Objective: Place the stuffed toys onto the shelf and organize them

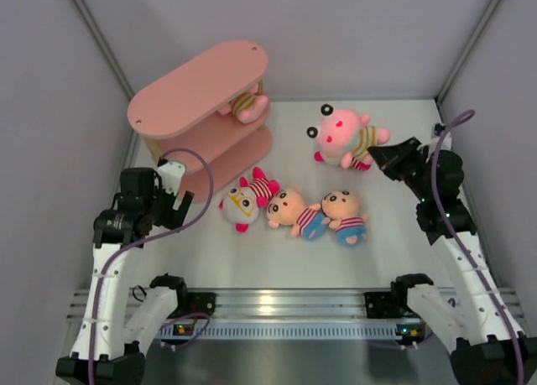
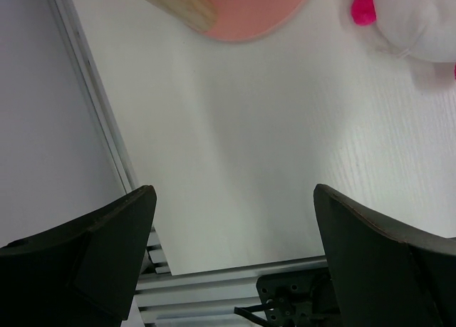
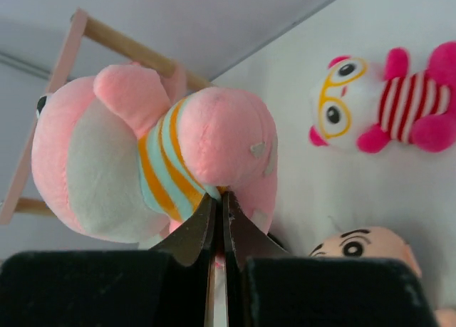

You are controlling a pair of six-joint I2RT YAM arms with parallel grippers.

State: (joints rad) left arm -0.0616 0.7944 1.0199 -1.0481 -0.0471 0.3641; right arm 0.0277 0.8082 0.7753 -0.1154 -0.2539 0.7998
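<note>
The pink shelf (image 1: 197,83) stands at the back left, with one striped toy (image 1: 249,106) lying on its middle tier. My right gripper (image 1: 375,157) is shut on the striped top of the pink toy with yellow stripes (image 1: 344,133); the wrist view shows the fingertips pinching it (image 3: 219,195) at the toy's (image 3: 142,156) belly. A white-faced toy (image 1: 243,202) and two peach toys (image 1: 294,210) (image 1: 346,213) lie in a row at mid-table. My left gripper (image 1: 172,202) is open and empty beside the shelf's near end.
The left wrist view shows the shelf's bottom board (image 2: 249,10) and the white-faced toy (image 2: 420,21) ahead of the open gripper (image 2: 235,199). Grey walls close in the table on both sides. A metal rail (image 1: 277,301) runs along the near edge.
</note>
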